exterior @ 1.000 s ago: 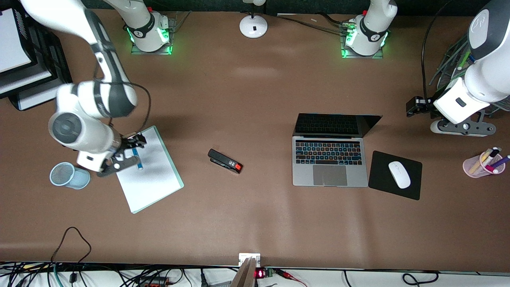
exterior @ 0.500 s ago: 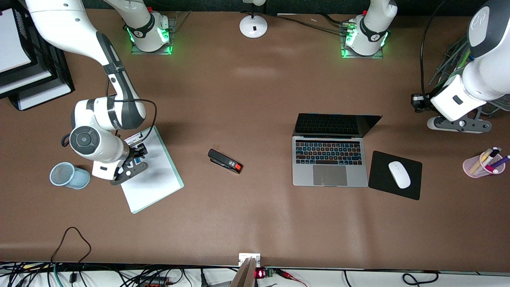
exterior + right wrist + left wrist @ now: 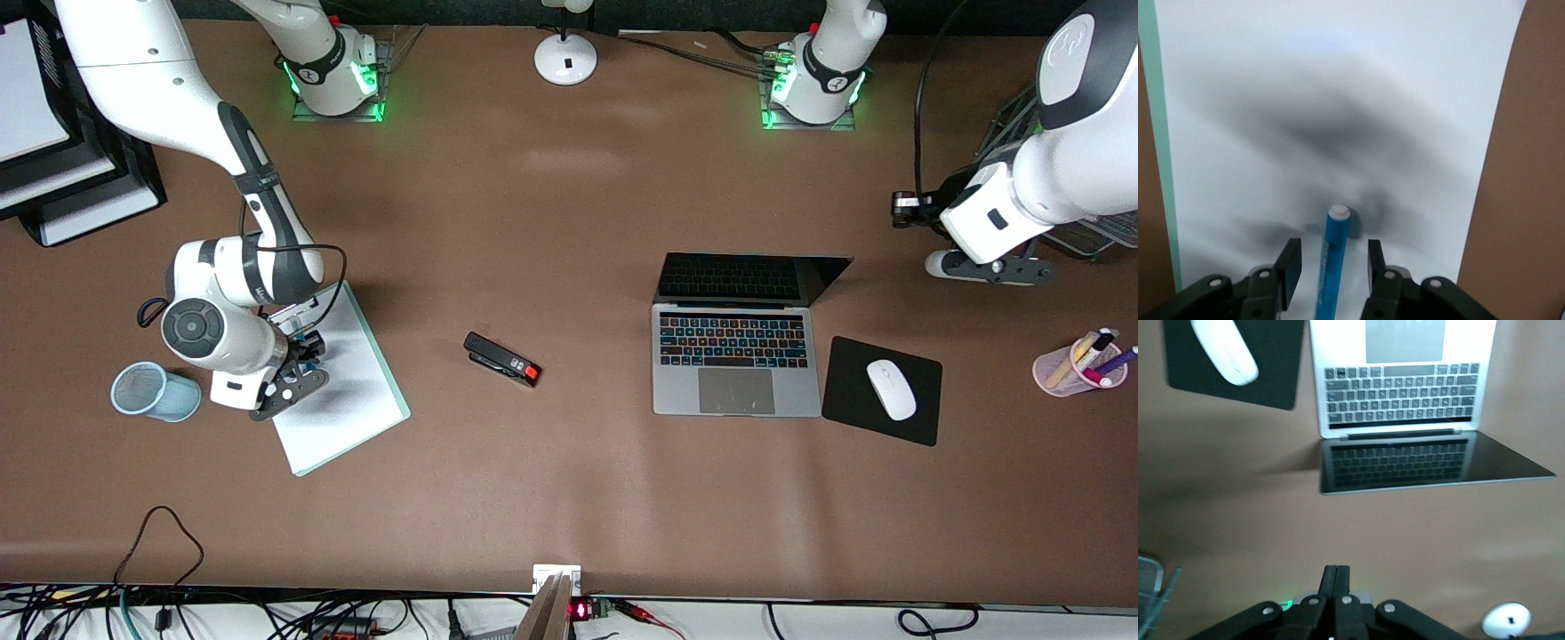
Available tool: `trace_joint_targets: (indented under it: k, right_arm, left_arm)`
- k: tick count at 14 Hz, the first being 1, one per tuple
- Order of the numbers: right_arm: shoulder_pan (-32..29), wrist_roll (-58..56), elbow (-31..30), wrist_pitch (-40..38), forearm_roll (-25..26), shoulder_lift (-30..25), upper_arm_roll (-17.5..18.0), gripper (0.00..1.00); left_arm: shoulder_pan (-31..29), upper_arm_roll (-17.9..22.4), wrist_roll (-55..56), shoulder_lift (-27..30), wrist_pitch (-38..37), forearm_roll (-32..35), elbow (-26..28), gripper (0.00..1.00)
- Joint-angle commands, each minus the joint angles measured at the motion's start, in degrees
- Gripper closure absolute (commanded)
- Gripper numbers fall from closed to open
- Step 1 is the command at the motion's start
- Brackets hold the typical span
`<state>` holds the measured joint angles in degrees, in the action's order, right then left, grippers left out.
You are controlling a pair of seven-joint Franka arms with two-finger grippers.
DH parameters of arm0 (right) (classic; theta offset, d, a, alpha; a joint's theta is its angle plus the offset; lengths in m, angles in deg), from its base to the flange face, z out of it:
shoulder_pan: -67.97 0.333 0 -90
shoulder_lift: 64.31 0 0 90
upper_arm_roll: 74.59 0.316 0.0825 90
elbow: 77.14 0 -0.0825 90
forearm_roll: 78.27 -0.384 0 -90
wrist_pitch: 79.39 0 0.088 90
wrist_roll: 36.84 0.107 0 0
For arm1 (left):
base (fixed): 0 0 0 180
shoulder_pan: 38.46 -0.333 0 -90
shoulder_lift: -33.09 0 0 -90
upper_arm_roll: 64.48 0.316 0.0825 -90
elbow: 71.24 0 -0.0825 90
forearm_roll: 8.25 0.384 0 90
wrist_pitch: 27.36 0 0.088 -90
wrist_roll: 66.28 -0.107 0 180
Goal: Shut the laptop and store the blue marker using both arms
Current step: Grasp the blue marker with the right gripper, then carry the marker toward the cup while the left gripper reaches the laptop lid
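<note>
Your right gripper (image 3: 1327,267) is down on the white clipboard sheet (image 3: 342,391) with its fingers apart, straddling the blue marker (image 3: 1329,257) but not squeezing it yet, so you're mid-grab on the marker step. Just close up and lift; the mesh cup (image 3: 153,391) sits around 9 o'clock from there. Your left gripper (image 3: 1336,597), fingers pressed together, hovers over bare table at roughly 2 o'clock from the laptop (image 3: 736,351), which is still open.
</note>
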<state>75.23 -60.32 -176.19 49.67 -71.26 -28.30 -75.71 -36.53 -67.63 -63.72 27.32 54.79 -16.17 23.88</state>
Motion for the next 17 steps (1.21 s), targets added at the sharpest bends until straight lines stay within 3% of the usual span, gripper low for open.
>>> trace_joint_targets:
  k: [1,4,6,8,11,14,15,17]
  right_arm:
    - [-0.14,-0.78,0.97,1.36,0.19,1.51,0.33,0.56]
    - [-0.14,-0.78,1.14,2.68,0.10,2.48,0.33,0.59]
    - [-0.14,-0.87,1.32,2.77,0.02,2.57,0.33,0.60]
    - [-0.14,-0.78,1.67,3.03,-0.25,3.45,0.33,0.63]
    - [-0.31,-0.78,1.67,3.12,-0.25,3.63,0.33,0.73]
    - [-0.31,-0.69,1.58,4.08,-0.33,3.98,0.33,0.74]
    - [-0.31,-0.69,1.58,4.09,-0.33,3.98,0.33,0.78]
    - [-0.31,-0.78,1.67,4.00,-0.33,3.81,0.33,0.96]
  left_arm:
    - [-0.17,-0.01,0.95,2.96,2.30,-2.54,5.50,1.00]
    - [0.09,-0.89,1.31,6.64,7.48,-3.95,13.22,1.00]
    - [0.00,-4.74,2.44,8.23,14.57,-4.21,18.67,1.00]
    - [0.00,-8.52,6.48,7.98,18.47,-4.21,20.36,1.00]
    - [0.27,-9.67,6.67,7.89,27.15,-4.21,26.58,1.00]
    - [0.18,-11.61,8.59,7.80,34.38,-4.30,31.08,1.00]
    - [0.44,-11.87,10.52,7.97,34.74,-4.30,32.05,1.00]
    - [-0.26,-14.77,10.71,7.71,36.92,-4.30,33.19,1.00]
